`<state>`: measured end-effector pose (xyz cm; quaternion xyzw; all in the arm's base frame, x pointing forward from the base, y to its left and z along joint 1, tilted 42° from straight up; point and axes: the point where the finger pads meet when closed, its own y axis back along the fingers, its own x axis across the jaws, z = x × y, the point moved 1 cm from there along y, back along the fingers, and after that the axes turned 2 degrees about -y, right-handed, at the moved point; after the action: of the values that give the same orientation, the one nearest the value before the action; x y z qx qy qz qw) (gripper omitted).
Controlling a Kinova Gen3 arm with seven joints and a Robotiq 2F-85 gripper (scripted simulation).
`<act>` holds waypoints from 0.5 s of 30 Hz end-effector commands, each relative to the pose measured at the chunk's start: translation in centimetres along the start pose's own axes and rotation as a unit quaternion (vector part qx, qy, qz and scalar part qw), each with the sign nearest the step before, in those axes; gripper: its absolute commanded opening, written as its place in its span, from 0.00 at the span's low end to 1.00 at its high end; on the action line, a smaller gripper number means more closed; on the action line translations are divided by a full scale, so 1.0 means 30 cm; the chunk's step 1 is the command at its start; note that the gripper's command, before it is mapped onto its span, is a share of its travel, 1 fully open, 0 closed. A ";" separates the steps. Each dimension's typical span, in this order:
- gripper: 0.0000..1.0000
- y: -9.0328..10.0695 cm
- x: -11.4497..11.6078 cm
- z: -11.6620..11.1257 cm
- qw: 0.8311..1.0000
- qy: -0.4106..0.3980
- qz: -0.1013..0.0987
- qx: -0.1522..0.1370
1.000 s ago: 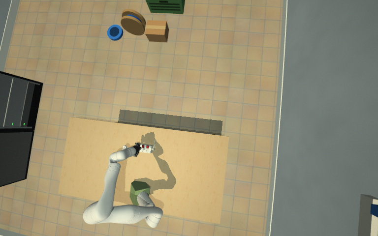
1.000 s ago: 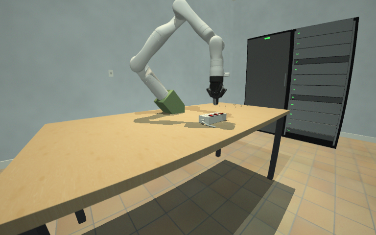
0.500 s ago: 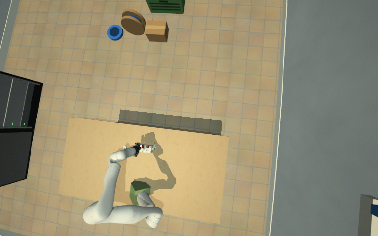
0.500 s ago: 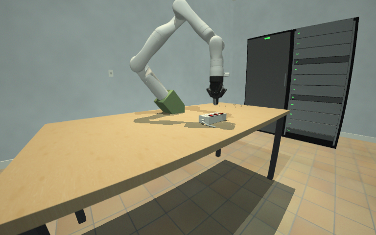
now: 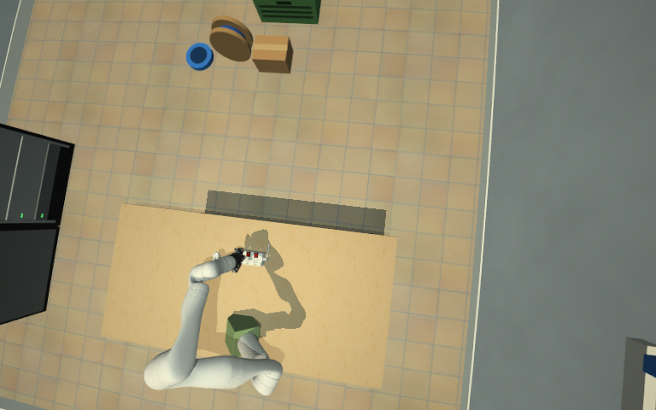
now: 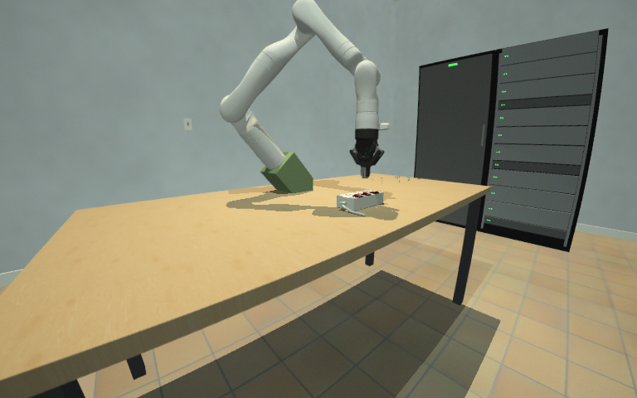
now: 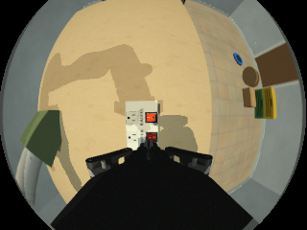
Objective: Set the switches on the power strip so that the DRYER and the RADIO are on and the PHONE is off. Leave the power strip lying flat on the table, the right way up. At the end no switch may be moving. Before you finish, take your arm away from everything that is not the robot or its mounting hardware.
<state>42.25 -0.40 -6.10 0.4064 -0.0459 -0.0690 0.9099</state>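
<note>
- Top: hovering with narrow, empty fingers [image 5: 243,258] [image 6: 365,175] near one power strip [image 5: 253,261] [image 6: 360,203] [image 7: 136,103] on one desk [image 5: 338,299] [image 6: 187,262] [image 7: 182,62], showing two red switches [image 5: 255,254] [image 6: 357,196] [image 7: 151,117].
- Exterior: standing above the strip, revealing three switches.
- Wrist: showing two, apparently lining up over the third; probably calling for pressing straight down if wrongly set.
</note>
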 end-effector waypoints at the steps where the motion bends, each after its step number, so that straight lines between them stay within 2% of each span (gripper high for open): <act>1: 0.00 0.002 0.001 -0.001 1.000 0.000 0.001 0.001; 15: 0.00 -0.020 0.001 -0.001 1.000 0.000 0.001 0.001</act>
<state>42.24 -0.70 -6.50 0.4070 -0.0460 -0.0682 0.9097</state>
